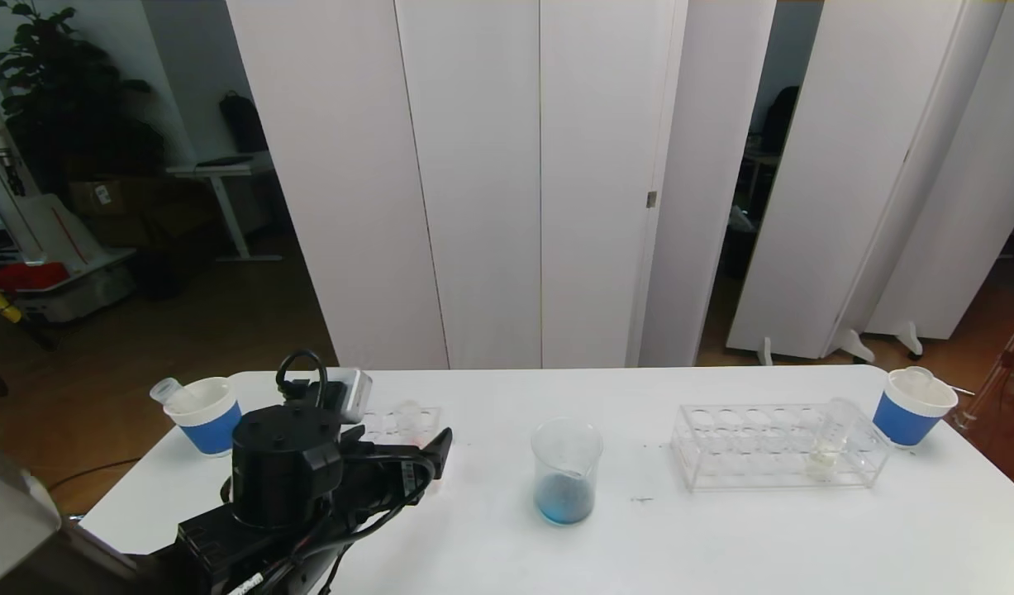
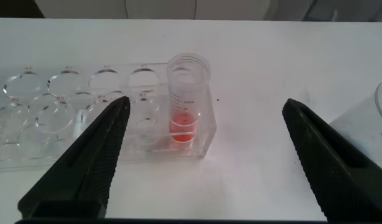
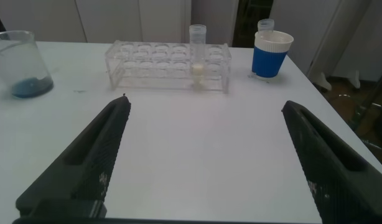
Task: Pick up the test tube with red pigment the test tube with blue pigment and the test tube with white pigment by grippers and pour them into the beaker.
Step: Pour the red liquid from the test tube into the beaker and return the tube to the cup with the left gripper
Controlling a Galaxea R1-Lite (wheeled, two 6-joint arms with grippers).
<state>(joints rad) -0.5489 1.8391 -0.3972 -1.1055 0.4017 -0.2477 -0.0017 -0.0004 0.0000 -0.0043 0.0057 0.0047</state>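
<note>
The clear cylindrical glass beaker (image 1: 566,471) stands near the middle of the white table (image 1: 721,537) with a shallow pool of blue liquid at its bottom. To the beaker's left, the black two-fingered left gripper (image 2: 203,162) hovers with its jaws spread wide and nothing between them, facing a clear plastic rack (image 2: 73,118) whose end hole holds a slim clear test tube with red-orange liquid (image 2: 186,102); neither finger touches tube or rack. To the beaker's right sits a second clear plastic rack (image 1: 779,446), and near its far end stands the slim clear test tube with pale whitish-cream liquid (image 1: 829,442). The black right gripper (image 3: 206,162) hangs above bare table on the near side of that rack, well apart from it, fingers fully spread and empty. Beyond each rack, farther from the beaker, stands a blue paper cup with a white rim, one at left (image 1: 205,413) and one at right (image 1: 911,405), each with an empty tube in it.
</note>
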